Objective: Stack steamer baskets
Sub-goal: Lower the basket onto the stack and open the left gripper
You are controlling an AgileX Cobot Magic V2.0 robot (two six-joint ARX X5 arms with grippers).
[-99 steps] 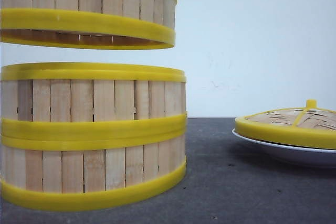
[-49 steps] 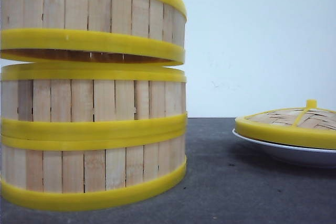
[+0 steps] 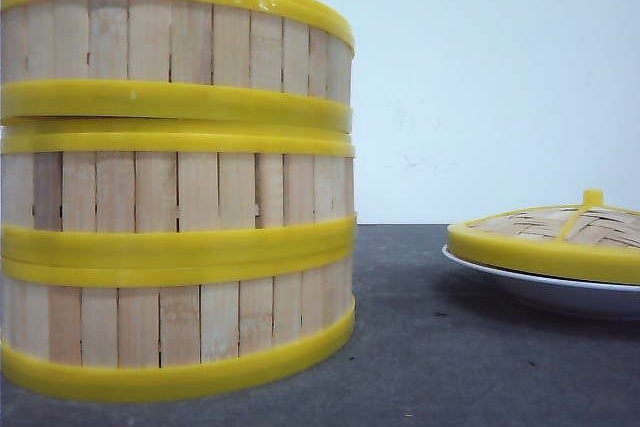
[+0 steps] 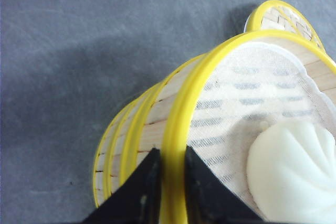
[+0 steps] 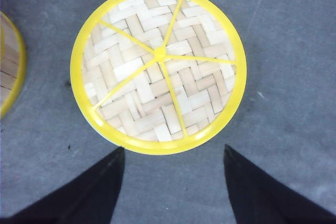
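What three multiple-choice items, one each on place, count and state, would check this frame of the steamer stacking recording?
1. Where does the woven lid lie?
A. On the white plate, to the right of the stack
B. On top of the stack
C. Bare on the table, left of the stack

2. How many steamer baskets are in the stack?
A. One
B. Two
C. Three

3. How do the two grippers stand?
A. Both open
B. Left shut on the top basket's rim, right open above the lid
C. Left open, right shut on the lid

Answers:
1. A: the front view shows the lid resting on the white plate.
2. C: the top basket, middle basket and bottom basket sit rim on rim.
3. B: the left gripper pinches the yellow rim, with a white bun inside; the right gripper is spread, holding nothing.
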